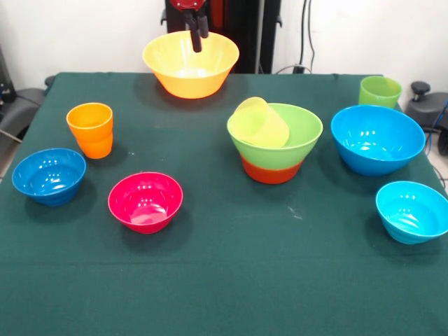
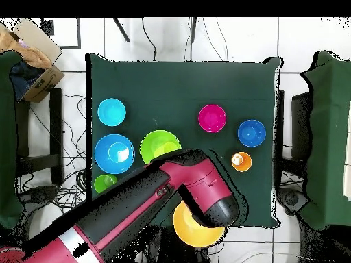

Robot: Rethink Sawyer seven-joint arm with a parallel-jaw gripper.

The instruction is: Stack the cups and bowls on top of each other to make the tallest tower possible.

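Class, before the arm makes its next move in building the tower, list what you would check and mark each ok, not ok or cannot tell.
1. Hand empty: cannot tell; it hangs over the big yellow-orange bowl.
2. Light green bowl nested level in the orange-red bowl: ok.
3. Pale yellow cup upright: not ok, it lies tilted inside the green bowl.
4. Orange cup upright, standing apart: ok.
5. Magenta bowl upright, standing apart: ok.

Red arm crosses the table, partly covering the yellow-orange bowl.
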